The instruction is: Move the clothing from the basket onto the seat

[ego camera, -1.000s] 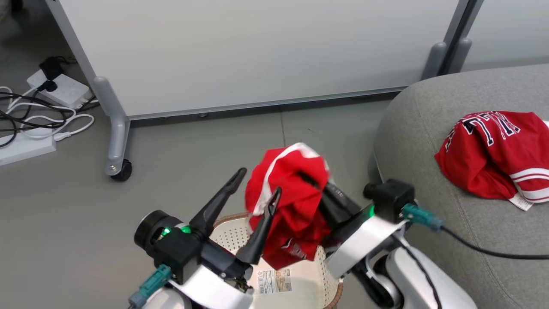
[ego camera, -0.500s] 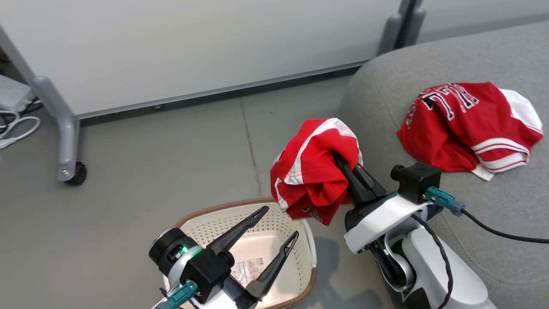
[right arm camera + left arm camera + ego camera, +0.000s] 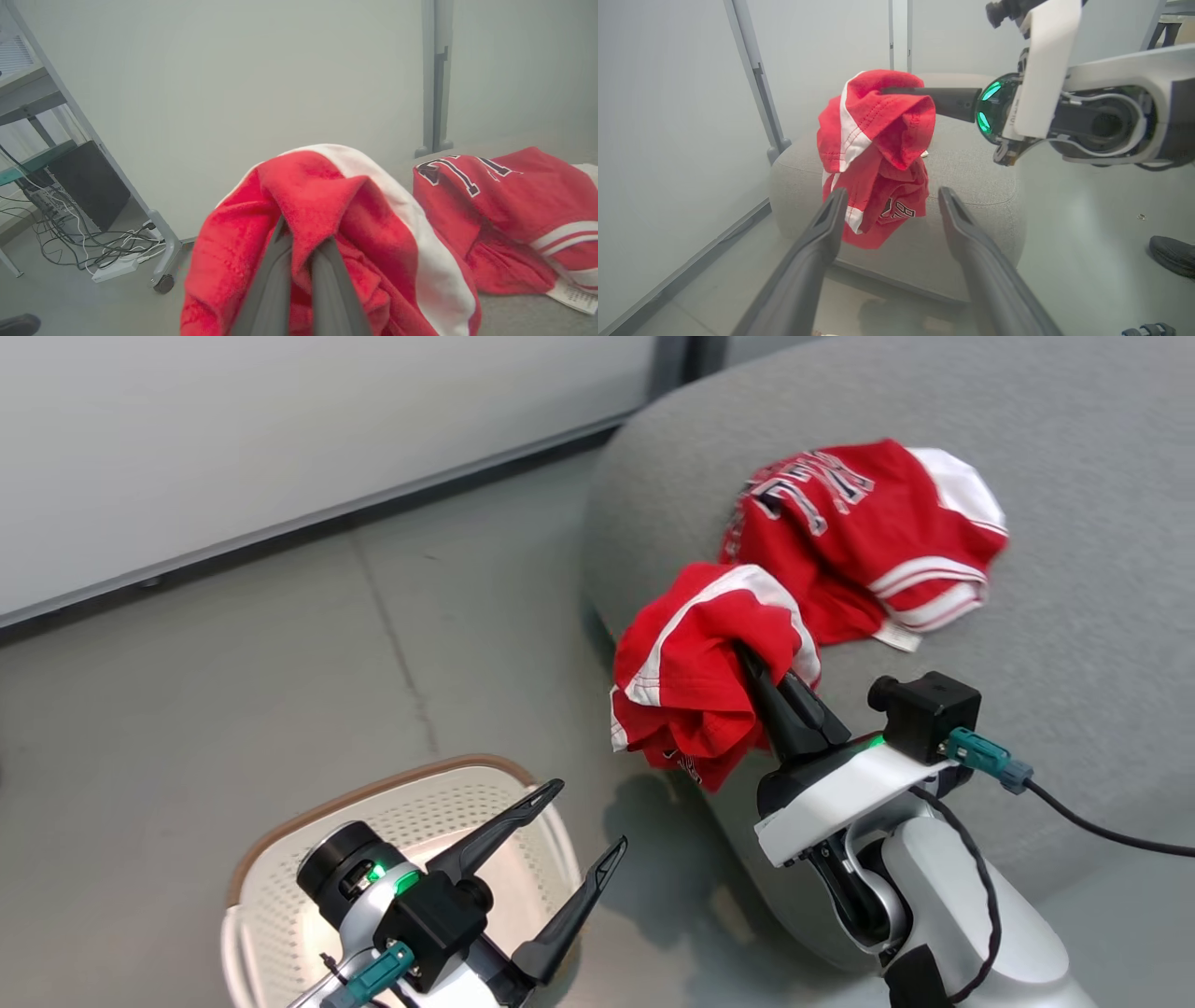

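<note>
Shorts (image 3: 695, 681), red with white side stripes, hang as a bunched bundle from the right gripper (image 3: 744, 655), whose two dark fingers are pressed together with a fold of the cloth clamped between them; the right wrist view shows the fabric wrapped over both fingertips. The bundle's long axis goes down from the fingertips, and it hangs at the rounded left edge of the seat (image 3: 1074, 476), with its lower part in front of the side of the cushion and not over the top, as the left wrist view shows. The bare grey surface lies farther along the way the fingers point and toward the robot's right, so I judge that the arm must carry the cloth more inward before the fingers part, otherwise it may slide down to the floor. The jersey (image 3: 859, 523) lies already on the seat just beyond; from the head view the two garments seem to overlap, but whether they touch I cannot tell. The right arm is clearly the nearer one to the seat. The left gripper (image 3: 591, 815) hovers over the basket (image 3: 373, 791) with its fingers wide apart and holds nothing.
</note>
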